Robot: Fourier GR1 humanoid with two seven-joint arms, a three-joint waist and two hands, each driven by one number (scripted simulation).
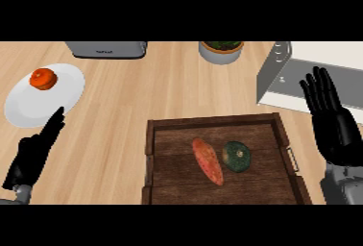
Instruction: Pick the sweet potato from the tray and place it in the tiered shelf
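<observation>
An orange-red sweet potato [208, 161] lies lengthwise in the middle of the dark wooden tray [212, 123]. Right beside it on the tray rests a round dark-green vegetable [236, 156]. The grey and white tiered shelf [291, 79] stands at the upper right of the counter. My right hand [333, 122] is open with fingers straight up, just right of the tray and in front of the shelf. My left hand [34, 151] is open too, edge-on, well left of the tray. Neither hand touches anything.
A white plate [50, 98] at the left carries an orange tomato-like fruit [42, 79]. A grey toaster [106, 49] and a potted plant [221, 51] stand along the back edge. The wooden counter [170, 86] shows between plate and tray.
</observation>
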